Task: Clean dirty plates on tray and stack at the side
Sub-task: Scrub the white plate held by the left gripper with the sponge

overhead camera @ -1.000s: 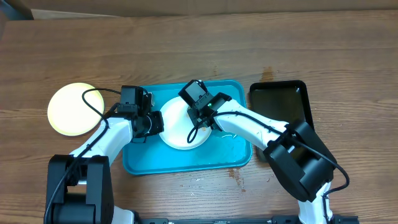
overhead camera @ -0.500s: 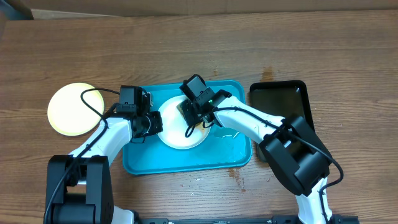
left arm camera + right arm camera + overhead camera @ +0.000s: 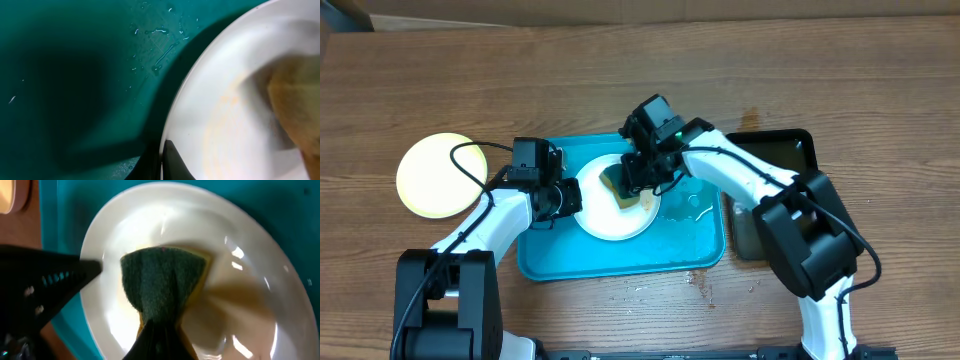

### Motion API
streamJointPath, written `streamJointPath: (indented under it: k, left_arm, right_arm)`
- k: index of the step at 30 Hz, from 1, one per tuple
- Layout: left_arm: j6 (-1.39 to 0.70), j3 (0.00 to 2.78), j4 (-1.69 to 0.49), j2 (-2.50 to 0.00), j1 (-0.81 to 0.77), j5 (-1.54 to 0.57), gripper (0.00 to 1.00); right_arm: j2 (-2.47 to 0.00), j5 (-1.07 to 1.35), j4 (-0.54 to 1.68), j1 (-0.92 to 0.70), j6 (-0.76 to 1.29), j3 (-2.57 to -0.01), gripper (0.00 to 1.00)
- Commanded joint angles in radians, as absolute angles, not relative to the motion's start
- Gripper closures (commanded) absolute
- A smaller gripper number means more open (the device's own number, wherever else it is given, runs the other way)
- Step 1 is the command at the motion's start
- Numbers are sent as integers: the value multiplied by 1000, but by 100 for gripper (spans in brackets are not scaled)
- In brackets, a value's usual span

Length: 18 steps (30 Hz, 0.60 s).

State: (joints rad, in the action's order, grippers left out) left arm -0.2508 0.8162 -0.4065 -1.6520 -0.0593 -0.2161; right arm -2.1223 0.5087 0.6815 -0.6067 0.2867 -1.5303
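A white plate (image 3: 612, 208) lies on the turquoise tray (image 3: 620, 258); it also shows in the left wrist view (image 3: 235, 110) and the right wrist view (image 3: 240, 270). My left gripper (image 3: 567, 198) is shut on the plate's left rim (image 3: 167, 150). My right gripper (image 3: 638, 178) is shut on a green and yellow sponge (image 3: 165, 287), which it presses on the plate; the sponge also shows from overhead (image 3: 623, 187). A pale yellow-green plate (image 3: 438, 175) lies on the table left of the tray. A third plate is out of view.
A black tray (image 3: 772, 170) lies right of the turquoise tray. Water drops and wet streaks sit on the turquoise tray floor (image 3: 690, 210) (image 3: 160, 45). A dark stain (image 3: 750, 118) marks the table behind the black tray.
My right gripper has swept the sponge across the plate, and the sponge now shows on the plate's upper middle. The left gripper and the plate have stayed put.
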Motion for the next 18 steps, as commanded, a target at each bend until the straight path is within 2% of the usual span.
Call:
streamJointPath:
  k: [1, 6, 10, 18]
  left_arm:
    - [-239, 807, -410, -1667, -66, -223, 96]
    - [-239, 807, -410, -1667, -66, -223, 96]
    - [-239, 807, -411, -1667, -66, -230, 96]
    - [-239, 807, -410, -1667, -66, -230, 96]
  right_arm:
    - [-2016, 578, 726, -595, 268, -1561, 96]
    - [-1990, 510, 812, -595, 278, -1561, 96]
    - [-1991, 335, 816, -595, 378, -1539, 96]
    - [-1991, 307, 669, -614, 532, -1426, 96]
